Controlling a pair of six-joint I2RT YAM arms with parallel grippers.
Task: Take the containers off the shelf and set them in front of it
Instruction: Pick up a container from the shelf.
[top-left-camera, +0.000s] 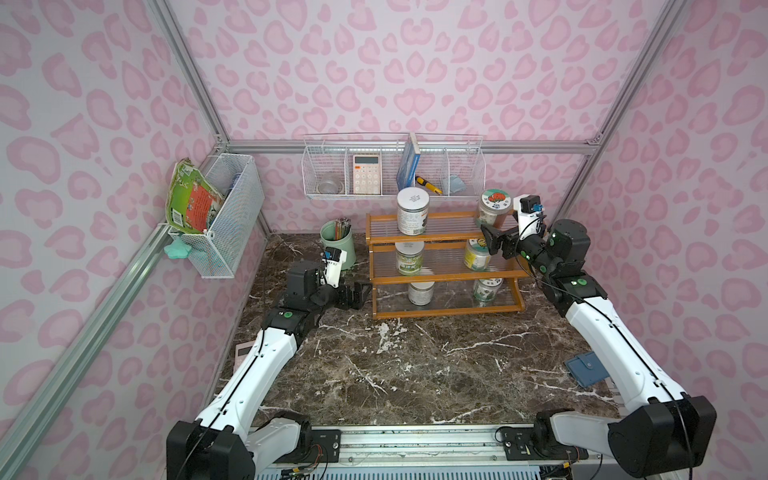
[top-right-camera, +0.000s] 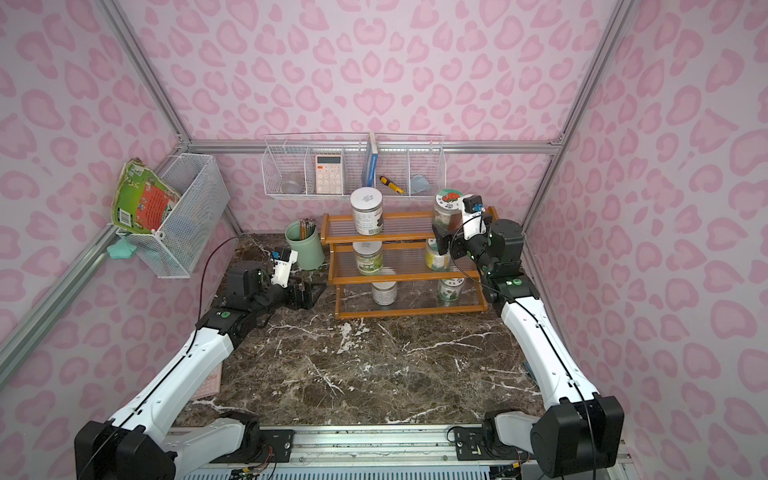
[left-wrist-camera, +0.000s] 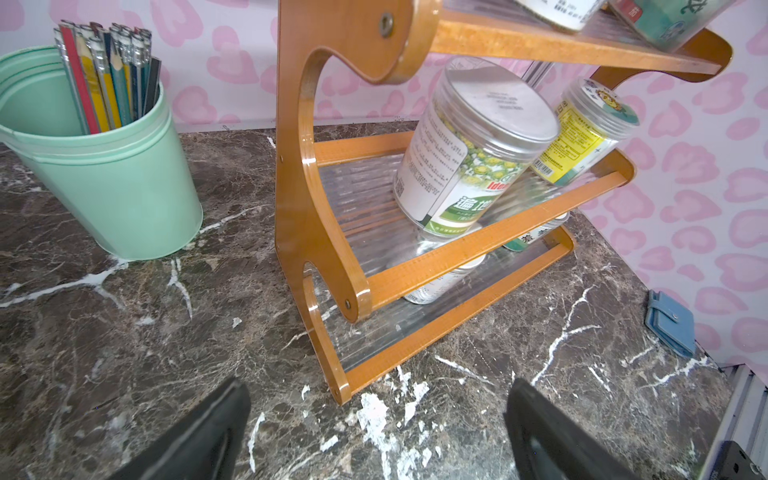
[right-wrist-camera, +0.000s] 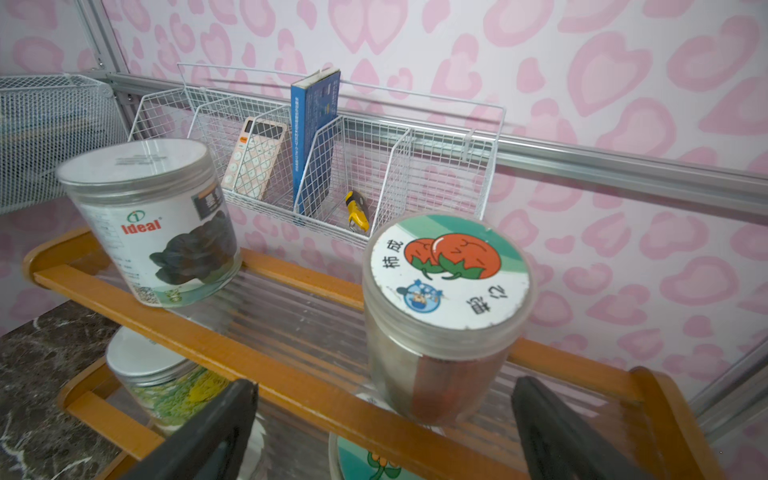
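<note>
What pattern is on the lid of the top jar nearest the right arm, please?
Two orange fruits on a white and green lid; best in the right wrist view.

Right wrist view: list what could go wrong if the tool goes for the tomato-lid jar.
The open right tool could nudge the tomato-lid jar on the shelf's top tier and topple it onto the jars below.
The raised front rail may catch its base if it is dragged out.
Lifting high risks hitting the wire basket behind.
</note>
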